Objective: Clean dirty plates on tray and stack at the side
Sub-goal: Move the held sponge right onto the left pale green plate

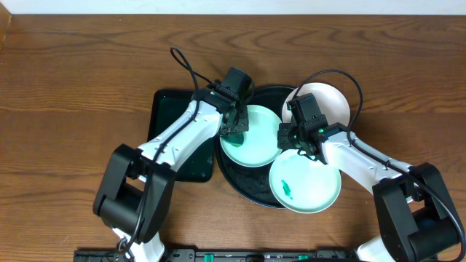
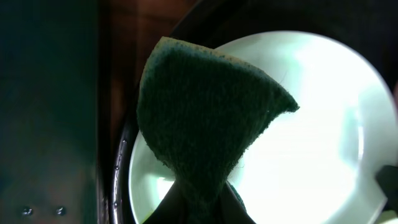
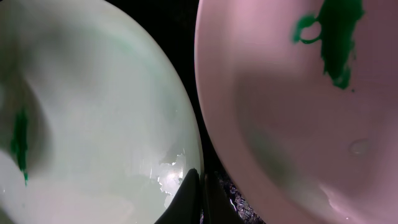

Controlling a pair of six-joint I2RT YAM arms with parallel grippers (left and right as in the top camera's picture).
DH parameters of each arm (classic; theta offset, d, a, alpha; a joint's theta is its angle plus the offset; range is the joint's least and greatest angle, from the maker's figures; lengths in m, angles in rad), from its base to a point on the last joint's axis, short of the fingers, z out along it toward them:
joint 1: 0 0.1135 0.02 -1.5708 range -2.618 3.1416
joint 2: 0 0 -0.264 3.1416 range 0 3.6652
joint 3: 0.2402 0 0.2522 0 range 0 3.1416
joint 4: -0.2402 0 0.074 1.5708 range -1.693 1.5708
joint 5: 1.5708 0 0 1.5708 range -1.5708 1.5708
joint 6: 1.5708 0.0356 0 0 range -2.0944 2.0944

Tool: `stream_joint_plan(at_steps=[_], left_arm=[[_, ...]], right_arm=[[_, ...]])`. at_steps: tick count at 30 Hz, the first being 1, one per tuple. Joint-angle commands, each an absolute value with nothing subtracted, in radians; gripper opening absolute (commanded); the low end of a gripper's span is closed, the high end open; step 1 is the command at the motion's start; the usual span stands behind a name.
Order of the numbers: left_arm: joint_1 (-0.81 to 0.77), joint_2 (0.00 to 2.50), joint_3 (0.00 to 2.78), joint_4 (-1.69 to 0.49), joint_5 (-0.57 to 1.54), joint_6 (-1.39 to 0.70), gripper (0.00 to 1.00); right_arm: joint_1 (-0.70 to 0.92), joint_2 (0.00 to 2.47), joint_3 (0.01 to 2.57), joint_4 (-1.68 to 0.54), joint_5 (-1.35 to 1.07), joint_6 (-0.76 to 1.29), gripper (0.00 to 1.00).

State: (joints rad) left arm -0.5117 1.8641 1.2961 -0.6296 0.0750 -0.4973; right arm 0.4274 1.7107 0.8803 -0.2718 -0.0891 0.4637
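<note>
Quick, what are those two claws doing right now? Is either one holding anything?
Left gripper: closed on a dark green scouring pad.
Right gripper: closed, the mint plate's rim between its fingers.

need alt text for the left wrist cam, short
A dark green scouring pad, pinched in the left tool at the bottom edge, fills the centre over a pale mint plate. The plate sits on the black tray; a dark green tray lies at left.

Sponge [image 2: 205, 118] hides L tool [image 2: 199, 208] tips & pt of mint plate [image 2: 298, 137]; tray [image 1: 244, 185] mostly covered.
</note>
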Motion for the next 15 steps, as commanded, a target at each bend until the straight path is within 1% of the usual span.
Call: stream_joint_plan(at_steps=[1, 7, 15], left_arm=[[-0.514, 1.893, 1.29, -0.628, 0.057, -0.499, 0.07], [-0.514, 1.909, 1.287, -0.618, 0.015, -0.5, 0.08], [-0.514, 1.91, 1.263, -0.595, 0.014, -0.499, 0.08]], right_arm=[[0.434, 1.721, 0.873, -0.273, -0.088, 0.464, 0.02], [0.434, 1.721, 0.873, -0.273, -0.088, 0.464, 0.02], [0.434, 1.721, 0.873, -0.273, -0.088, 0.464, 0.02]])
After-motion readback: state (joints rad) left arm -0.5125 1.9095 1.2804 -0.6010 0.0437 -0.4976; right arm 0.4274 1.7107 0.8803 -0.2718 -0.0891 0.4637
